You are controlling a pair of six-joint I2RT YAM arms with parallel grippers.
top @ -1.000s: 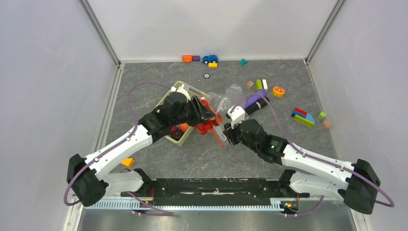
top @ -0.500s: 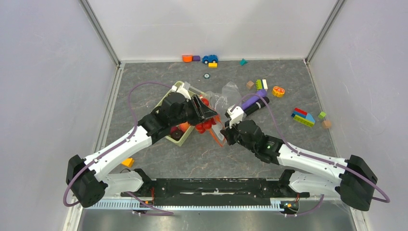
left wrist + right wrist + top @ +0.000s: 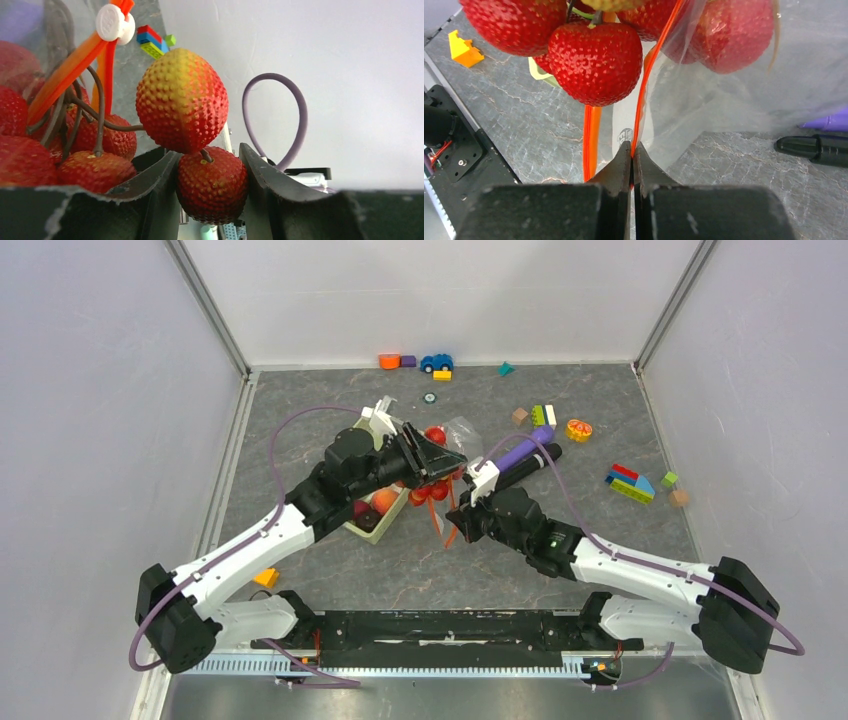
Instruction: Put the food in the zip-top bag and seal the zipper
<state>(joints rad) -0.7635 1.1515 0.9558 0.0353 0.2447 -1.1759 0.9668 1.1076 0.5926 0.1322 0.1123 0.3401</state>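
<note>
My left gripper (image 3: pixel 446 461) is shut on one red bumpy fruit (image 3: pixel 212 184) of a bunch of red toy fruits (image 3: pixel 430 490) on brown stems, held above the table at the bag's mouth. The bunch also shows in the right wrist view (image 3: pixel 594 60). The clear zip-top bag (image 3: pixel 465 432) hangs crumpled between both arms, with some red fruits behind its plastic (image 3: pixel 734 35). My right gripper (image 3: pixel 461 526) is shut on the orange-red zipper (image 3: pixel 644 90), its other strip (image 3: pixel 591 140) hanging apart. A white slider (image 3: pixel 114 22) sits on the zipper.
A light-green basket (image 3: pixel 366 532) with a peach fruit (image 3: pixel 383 502) lies under my left arm. A purple marker (image 3: pixel 525 452), an orange citrus slice (image 3: pixel 578 430), coloured blocks (image 3: pixel 630 483) and a toy car (image 3: pixel 436 362) lie right and far. A yellow block (image 3: pixel 265 577) lies near left.
My left gripper has moved farther and right with the fruit bunch, lifting it. My right gripper has shifted a little left, still on the zipper; the bag has bunched up.
</note>
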